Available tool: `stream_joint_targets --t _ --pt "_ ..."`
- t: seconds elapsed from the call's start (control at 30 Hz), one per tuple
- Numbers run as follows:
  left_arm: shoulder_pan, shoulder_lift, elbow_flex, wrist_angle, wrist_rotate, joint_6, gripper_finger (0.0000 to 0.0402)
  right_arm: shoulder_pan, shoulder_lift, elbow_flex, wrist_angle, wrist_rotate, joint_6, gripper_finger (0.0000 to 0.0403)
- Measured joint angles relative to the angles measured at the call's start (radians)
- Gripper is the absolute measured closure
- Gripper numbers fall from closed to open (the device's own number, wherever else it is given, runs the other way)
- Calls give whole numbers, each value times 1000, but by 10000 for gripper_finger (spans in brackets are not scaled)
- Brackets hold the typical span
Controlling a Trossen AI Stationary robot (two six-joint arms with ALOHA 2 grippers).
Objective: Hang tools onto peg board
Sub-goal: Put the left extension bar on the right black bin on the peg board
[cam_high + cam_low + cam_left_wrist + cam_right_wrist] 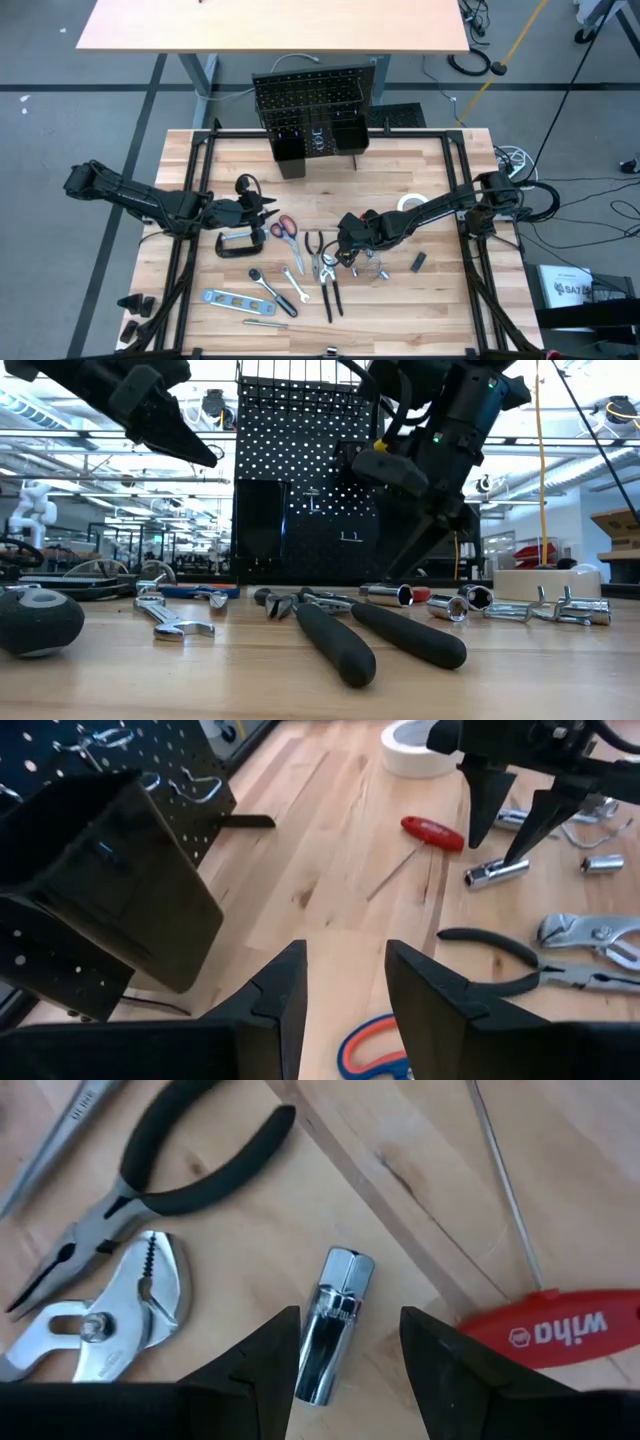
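The peg board stands upright at the table's far side with black bins at its foot. My left gripper hangs open and empty above the red-handled scissors, left of centre. My right gripper is open near the middle of the table. Its fingers point steeply down, one on either side above a small chrome socket lying on the wood, clear of it. Beside the socket lie a red T-handle screwdriver and black-handled pliers.
A C-clamp, ratchet wrench and level lie at the near left. A white tape roll sits right of centre. Groove-joint pliers and more sockets crowd the middle. Bare wood lies between the tools and the peg board.
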Motion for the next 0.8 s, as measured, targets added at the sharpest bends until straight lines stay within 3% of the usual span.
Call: stream_joint_targets --t 0.5,0.73,0.8 --pt "0 39 0 0 0 -1 270 30 96 4 52 15 37 242" --pt "0 39 1 -1 0 1 270 51 90 1 48 71 16 322" --pt "0 39 1 -4 0 1 270 54 85 0 50 70 4 325"
